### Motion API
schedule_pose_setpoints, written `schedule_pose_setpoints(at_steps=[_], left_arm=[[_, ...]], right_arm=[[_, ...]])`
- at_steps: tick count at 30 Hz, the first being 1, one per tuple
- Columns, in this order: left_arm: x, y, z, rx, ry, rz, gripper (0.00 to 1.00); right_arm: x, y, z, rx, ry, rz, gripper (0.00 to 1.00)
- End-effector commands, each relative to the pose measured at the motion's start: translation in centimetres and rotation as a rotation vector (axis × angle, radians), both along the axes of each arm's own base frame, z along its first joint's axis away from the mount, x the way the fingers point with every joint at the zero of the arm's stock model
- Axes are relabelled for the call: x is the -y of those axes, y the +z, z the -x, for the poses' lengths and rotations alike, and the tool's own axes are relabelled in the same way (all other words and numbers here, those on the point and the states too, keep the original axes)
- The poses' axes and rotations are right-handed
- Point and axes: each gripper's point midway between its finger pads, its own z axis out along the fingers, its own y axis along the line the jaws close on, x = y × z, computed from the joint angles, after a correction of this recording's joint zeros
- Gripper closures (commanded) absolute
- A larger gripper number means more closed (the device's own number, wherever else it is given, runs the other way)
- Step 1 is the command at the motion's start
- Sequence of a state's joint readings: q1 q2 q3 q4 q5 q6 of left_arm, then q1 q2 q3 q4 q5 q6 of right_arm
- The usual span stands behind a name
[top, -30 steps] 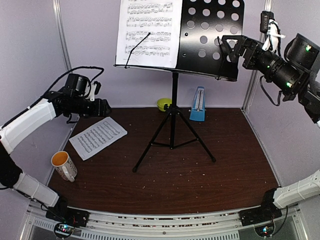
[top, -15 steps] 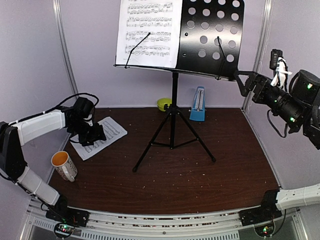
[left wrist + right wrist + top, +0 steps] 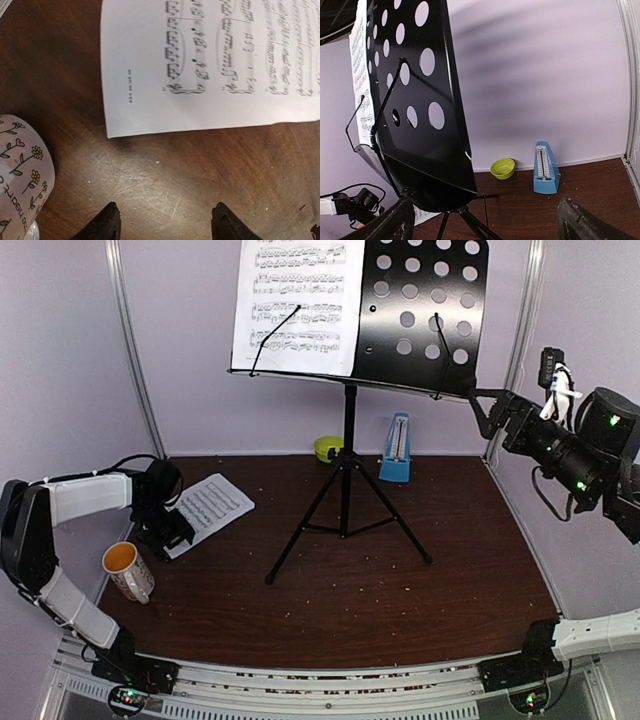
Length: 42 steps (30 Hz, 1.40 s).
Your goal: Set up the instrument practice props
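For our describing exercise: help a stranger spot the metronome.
Find the black perforated tripod music stand. Behind its legs, by the back wall, stands the small blue pyramid metronome. Unlike the round lime-green bowl, it is tall and pointed.

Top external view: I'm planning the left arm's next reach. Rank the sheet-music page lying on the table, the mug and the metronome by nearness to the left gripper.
1. Sheet-music page, right beside the left gripper.
2. White mug, at the front left.
3. Blue metronome, far off at the back.

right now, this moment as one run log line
left fingers open over table by loose sheet corner, empty | right fingers open beside stand, empty | other sheet on stand | metronome by bowl, back
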<state>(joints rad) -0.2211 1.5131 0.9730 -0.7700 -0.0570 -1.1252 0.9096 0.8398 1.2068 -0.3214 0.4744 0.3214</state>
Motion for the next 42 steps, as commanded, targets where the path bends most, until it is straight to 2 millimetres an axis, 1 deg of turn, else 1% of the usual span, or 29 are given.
schedule_pose_setpoints(at_steps=[1, 4, 8, 12, 16, 20, 23, 26, 31, 34, 38, 42], left_arm=[[-1.6, -1.5, 0.2, -0.028, 0.128, -0.004, 0.36], [-2.0, -2.2, 0.1, -0.045, 0.156, -0.003, 0.36], [-3.0, -2.9, 0.1, -0.050, 0.202, -0.017, 0.39], [-4.2, -3.0, -0.1, -0.054, 0.226, -0.042, 0.39], [-4.7, -3.3, -0.6, -0.062, 0.225, -0.050, 0.38], [-4.8, -4.1, -0.8, -0.072, 0.224, -0.047, 0.34], [-5.2, -4.6, -0.8, -0.062, 0.229, -0.058, 0.36], [-5.7, -4.9, -1.2, -0.049, 0.226, -0.076, 0.41], [-6.1, -4.4, -2.9, 0.003, 0.193, -0.091, 0.50], [-6.1, -4.4, -3.7, 0.016, 0.182, -0.081, 0.57], [-5.9, -4.5, -4.4, 0.027, 0.166, -0.057, 0.73], [-5.4, -4.6, -5.0, 0.050, 0.152, -0.026, 0.95]], right_arm=[[1.0, 0.3, 0.1, 0.009, -0.035, -0.020, 0.00], [1.1, 0.3, 0.1, 0.011, -0.042, -0.014, 0.00], [1.2, 0.4, 0.0, 0.012, -0.050, -0.004, 0.00], [1.4, 0.5, -0.1, 0.014, -0.061, 0.004, 0.00], [1.4, 0.6, 0.0, 0.017, -0.063, 0.005, 0.00], [1.7, 0.8, 0.1, 0.020, -0.069, 0.005, 0.00], [2.0, 0.9, 0.2, 0.023, -0.078, 0.003, 0.00], [2.4, 1.1, 0.3, 0.025, -0.083, 0.000, 0.00], [3.0, 1.3, 0.6, 0.032, -0.098, -0.007, 0.00], [3.3, 1.5, 0.7, 0.037, -0.103, -0.009, 0.00], [3.6, 1.8, 0.9, 0.045, -0.112, -0.011, 0.00], [3.9, 1.9, 1.0, 0.048, -0.117, -0.013, 0.00]])
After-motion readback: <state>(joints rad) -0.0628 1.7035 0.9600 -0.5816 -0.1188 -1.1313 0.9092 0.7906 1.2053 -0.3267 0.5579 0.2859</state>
